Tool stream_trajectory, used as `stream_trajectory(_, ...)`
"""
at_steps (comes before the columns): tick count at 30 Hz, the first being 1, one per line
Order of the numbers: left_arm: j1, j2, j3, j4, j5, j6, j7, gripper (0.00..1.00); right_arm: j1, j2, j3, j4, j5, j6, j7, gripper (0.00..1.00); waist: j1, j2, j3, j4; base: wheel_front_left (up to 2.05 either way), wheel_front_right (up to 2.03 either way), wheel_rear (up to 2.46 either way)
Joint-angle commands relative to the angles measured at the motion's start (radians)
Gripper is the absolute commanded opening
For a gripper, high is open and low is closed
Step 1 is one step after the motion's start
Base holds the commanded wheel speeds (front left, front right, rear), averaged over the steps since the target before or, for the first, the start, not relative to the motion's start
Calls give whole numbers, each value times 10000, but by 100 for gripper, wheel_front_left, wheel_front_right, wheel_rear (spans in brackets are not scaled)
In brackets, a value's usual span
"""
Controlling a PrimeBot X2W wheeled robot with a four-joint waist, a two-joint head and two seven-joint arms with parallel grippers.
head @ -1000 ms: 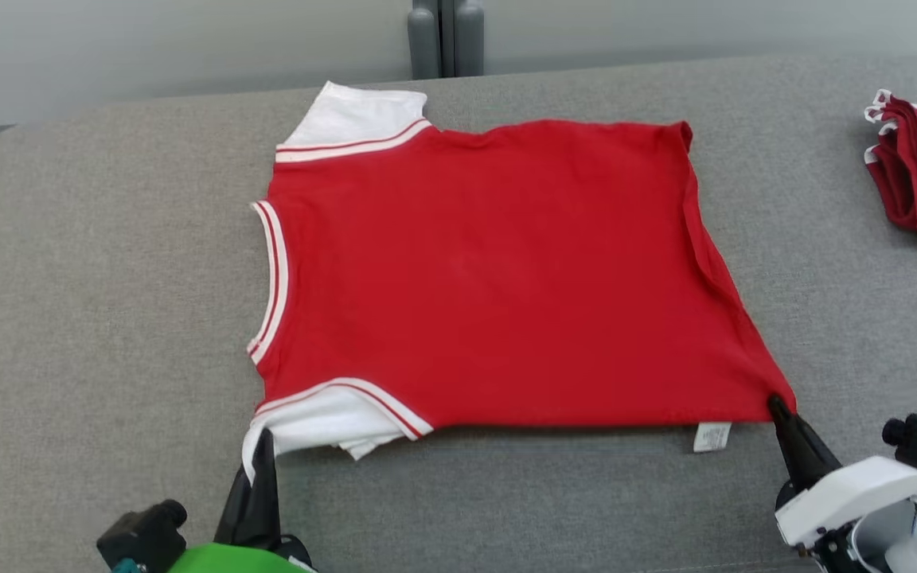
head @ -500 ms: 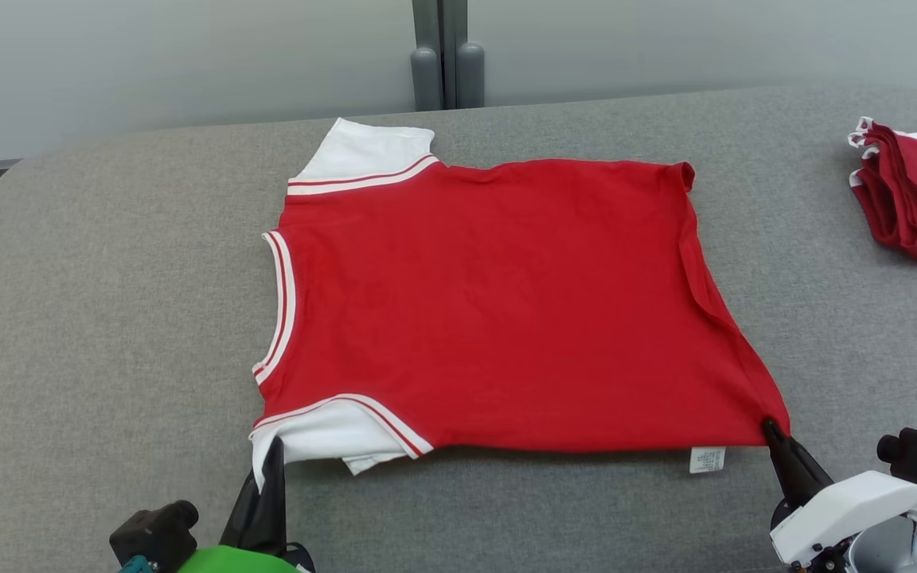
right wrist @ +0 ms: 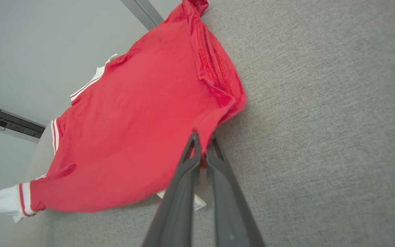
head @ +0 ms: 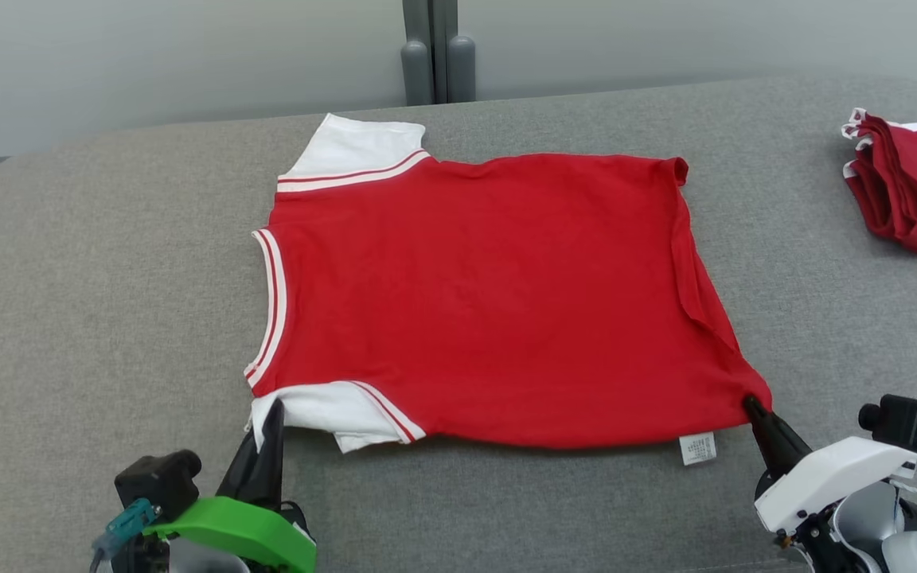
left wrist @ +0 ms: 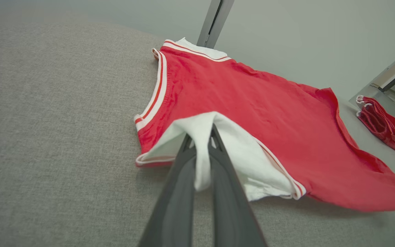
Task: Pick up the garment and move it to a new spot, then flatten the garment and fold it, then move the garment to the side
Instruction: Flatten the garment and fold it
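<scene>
Pinches the white sleeve [head: 323, 407] tight in the left gripper [head: 271, 415] and the hem corner [head: 733, 388] in the right gripper [head: 749, 404]; has the shirt [head: 474, 294] spread across the grey cushion [head: 108, 278]; risks slipping off such thin pinches, or rumpling the far edge through uneven pulling

A wide surface [head: 68, 278] covered in grey woven fabric, with rounded far corners, is seen stretching across the foreground. Behind it a plain, pale grey wall [head: 148, 64] is set, split by a darker grey vertical post [head: 431, 20]. Two rounded grey caps [head: 415, 60] are fixed at the post's foot. Soft, even light is spread over everything.
</scene>
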Motion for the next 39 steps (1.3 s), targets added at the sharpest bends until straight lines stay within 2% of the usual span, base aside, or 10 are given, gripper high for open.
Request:
stream_trajectory(1,-330,123,10,86,62,-84,63,0,-222,40,-73,2,-49,3,113,0,1,-1,156,-8,0,0,0)
stream_trajectory(12,-2669,196,-236,1496,357,-630,495,0,-2107,194,-356,576,-392,3,966,0,1,-1,1067,-131,0,0,0)
stream_trajectory(20,-4236,193,-382,3173,582,-1051,502,0,-3543,248,-245,1626,-820,3,816,0,1,-1,1363,-199,0,0,0)
stream_trajectory(21,-4402,197,-446,3380,695,-1090,410,44,-3680,193,-188,1724,-878,3,669,73,1,-1,1372,-191,0,0,0)
stream_trajectory(22,-4525,184,-497,3524,739,-1100,333,100,-3760,161,-135,1814,-888,3,557,100,1,-1,1371,-177,0,0,0)
stream_trajectory(28,-4672,28,-516,4272,832,-1201,-285,100,-3568,-231,270,2071,-783,3,-541,100,1,-1,1158,-69,0,0,0)
stream_trajectory(33,-3973,47,-354,4389,730,-1182,-544,100,-2958,-787,595,2124,-770,3,-1199,100,1,-1,928,20,0,0,0)
stream_trajectory(39,-3243,52,-347,4620,592,-1155,-617,100,-2609,-1053,856,2432,-793,3,-1621,100,1,-1,945,74,0,0,0)
